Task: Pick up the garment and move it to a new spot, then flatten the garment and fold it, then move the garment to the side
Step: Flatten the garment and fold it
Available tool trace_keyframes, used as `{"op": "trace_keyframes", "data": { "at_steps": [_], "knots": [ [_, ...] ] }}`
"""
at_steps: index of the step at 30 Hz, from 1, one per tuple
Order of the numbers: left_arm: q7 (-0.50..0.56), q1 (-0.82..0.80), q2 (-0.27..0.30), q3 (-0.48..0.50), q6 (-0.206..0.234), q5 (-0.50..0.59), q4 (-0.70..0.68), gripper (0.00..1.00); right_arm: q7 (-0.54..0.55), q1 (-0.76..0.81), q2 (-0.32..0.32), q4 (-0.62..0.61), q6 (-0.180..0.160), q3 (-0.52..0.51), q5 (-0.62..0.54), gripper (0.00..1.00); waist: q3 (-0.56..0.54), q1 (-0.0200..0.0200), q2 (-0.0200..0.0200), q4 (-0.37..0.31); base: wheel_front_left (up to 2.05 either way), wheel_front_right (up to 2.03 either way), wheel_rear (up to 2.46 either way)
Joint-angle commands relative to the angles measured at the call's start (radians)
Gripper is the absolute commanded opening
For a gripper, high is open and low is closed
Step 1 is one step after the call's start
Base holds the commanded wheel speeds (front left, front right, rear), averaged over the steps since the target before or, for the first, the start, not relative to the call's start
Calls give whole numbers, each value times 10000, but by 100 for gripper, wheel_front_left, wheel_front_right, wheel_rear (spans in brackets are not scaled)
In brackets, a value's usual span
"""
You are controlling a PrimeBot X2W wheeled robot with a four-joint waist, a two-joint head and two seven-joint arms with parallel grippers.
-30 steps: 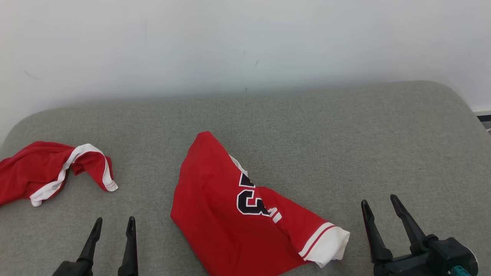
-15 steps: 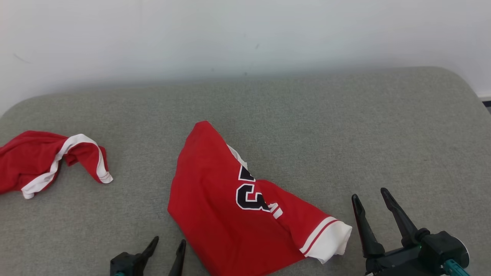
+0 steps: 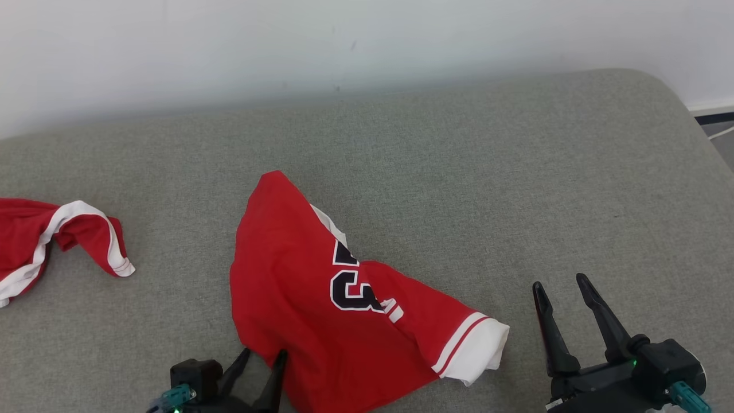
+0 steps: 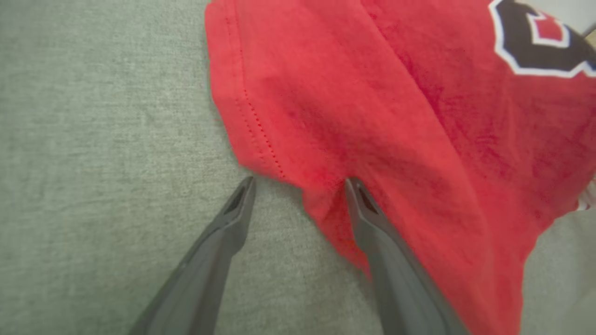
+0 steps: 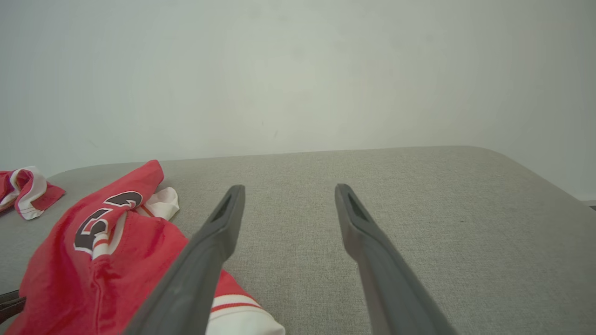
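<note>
straddling the near hem of the jersey (image 3: pixel 287 287), crumpled at cushion (image 3: pixel 459 172) centre, with left gripper (image 3: pixel 265 351) fingers wide, one tip on cloth; poising right gripper (image 3: pixel 558 281) beside its sleeve, fingers wide, empty.

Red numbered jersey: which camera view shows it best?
The head view: nearly the whole red fabric jersey shows, sharp, from above. The left wrist view gives a blurred close-up of one edge; the right wrist view, a low, partly hidden side.

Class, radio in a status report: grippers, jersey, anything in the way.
Left gripper open, astride edge of red jersey. Right gripper open, clear of it. Jersey crumpled on grey cushion. Second red garment far left.
</note>
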Motion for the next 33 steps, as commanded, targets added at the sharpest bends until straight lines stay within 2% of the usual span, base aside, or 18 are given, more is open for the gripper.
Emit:
{"op": "trace_keyframes", "data": {
  "at_steps": [1,2,5,7,14,19,21,24,26,29,32,33],
  "knots": [
    [-35,-111,-57,-25,-72,-282,96,26,-61,-157,-10,14,-3,-41,57,100,45,-1,-1,-19,0,0,0],
    [-56,-176,-66,-52,-79,-355,114,0,-66,-156,-10,19,-3,-62,86,100,58,-1,-1,-12,0,0,0],
    [-218,-329,-34,-77,-92,-461,68,0,-78,-181,-11,33,-3,-106,159,100,69,-1,-1,33,0,0,0],
    [-464,-435,100,110,200,-416,-71,0,-86,-179,-11,49,-3,-144,187,100,63,-1,-1,79,0,0,0],
    [-730,-450,884,393,2270,838,-1757,0,-104,-62,-9,103,-3,-380,271,100,-5,-1,-1,382,0,0,0],
    [203,77,1517,523,3733,1687,-3562,0,-112,-110,-12,155,-3,-411,387,100,-57,-1,-1,593,0,0,0],
    [745,349,1744,585,4175,1865,-4325,0,-112,-160,-12,135,-3,-385,427,100,-50,-1,-1,626,0,0,0],
    [1559,452,1827,343,4232,1992,-4996,0,-99,-262,-11,116,-3,-307,482,100,39,-1,-1,589,0,0,0],
    [1900,201,1711,134,4063,1945,-4938,0,-98,-366,-13,136,-3,-207,517,100,106,-1,-1,486,0,0,0],
    [2205,-253,1502,-113,3794,1842,-4135,0,-97,-438,-14,200,-3,-163,533,100,153,-1,-1,219,0,0,0],
    [2303,-726,1295,-118,3656,1673,-2963,22,-99,-463,-13,216,-3,-142,519,100,163,-1,-1,-87,0,0,0],
    [2268,-871,1215,-54,3633,1540,-2555,42,-97,-449,-19,219,-3,-180,522,100,156,-1,-1,-158,0,0,0]
  ]
}}
